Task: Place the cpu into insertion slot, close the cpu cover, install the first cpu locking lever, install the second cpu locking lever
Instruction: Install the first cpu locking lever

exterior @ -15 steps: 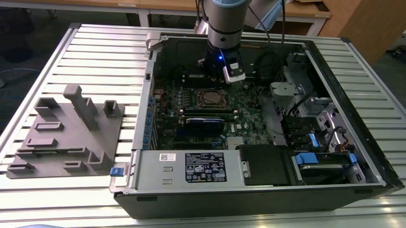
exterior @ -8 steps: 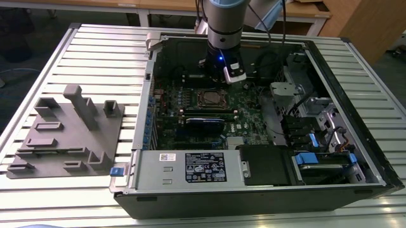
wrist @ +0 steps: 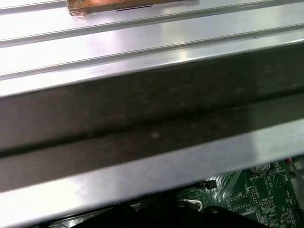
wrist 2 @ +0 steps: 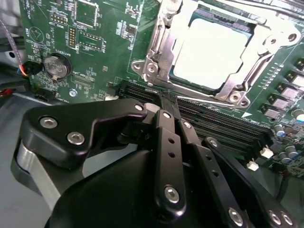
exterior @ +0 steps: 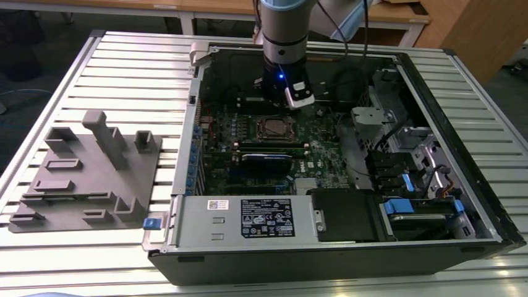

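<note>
Black fingers (wrist 2: 168,142), pressed together, point down near the cpu cover (wrist 2: 160,47).

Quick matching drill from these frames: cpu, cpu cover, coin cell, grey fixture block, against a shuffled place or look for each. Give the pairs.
Things:
1. cpu
2. cpu cover
3. coin cell
4. grey fixture block

Place or look:
a. on the slatted table, at the exterior view's left
b. silver frame lying around the chip
c. round, silver, on the green motherboard
d. square, pale metal top, inside the frame

Pairs: 1-d, 2-b, 3-c, 4-a
</note>
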Controlling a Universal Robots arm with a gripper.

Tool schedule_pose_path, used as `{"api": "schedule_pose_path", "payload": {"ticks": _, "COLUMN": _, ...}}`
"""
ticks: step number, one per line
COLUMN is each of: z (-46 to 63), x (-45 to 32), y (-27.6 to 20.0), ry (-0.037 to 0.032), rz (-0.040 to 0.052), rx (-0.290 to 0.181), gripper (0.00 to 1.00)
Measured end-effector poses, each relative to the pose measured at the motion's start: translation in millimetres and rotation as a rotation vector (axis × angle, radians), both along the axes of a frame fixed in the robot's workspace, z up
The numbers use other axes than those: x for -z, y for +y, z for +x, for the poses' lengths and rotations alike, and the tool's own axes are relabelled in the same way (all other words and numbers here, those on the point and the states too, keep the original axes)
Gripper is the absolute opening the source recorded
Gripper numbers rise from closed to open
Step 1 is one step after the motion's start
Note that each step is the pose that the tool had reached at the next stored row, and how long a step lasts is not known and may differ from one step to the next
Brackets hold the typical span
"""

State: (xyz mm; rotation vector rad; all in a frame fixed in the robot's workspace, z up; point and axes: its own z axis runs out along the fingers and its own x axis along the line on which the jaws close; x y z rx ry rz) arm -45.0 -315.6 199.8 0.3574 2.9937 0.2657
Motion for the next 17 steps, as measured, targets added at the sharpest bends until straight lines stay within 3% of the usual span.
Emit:
{"api": "schedule_pose_path", "payload": {"ticks": 10, "z": -2.4, "x": 2.1, "y": 1.0, "ry": -0.0051, "rz": 0.0187, "rx": 0.0, "gripper": 0.11}}
{"api": "schedule_pose_path", "payload": {"ticks": 17, "z": -2.6, "x": 2.8, "y": 1.0, "ry": -0.007, "rz": 0.021, "rx": 0.0, "gripper": 0.11}}
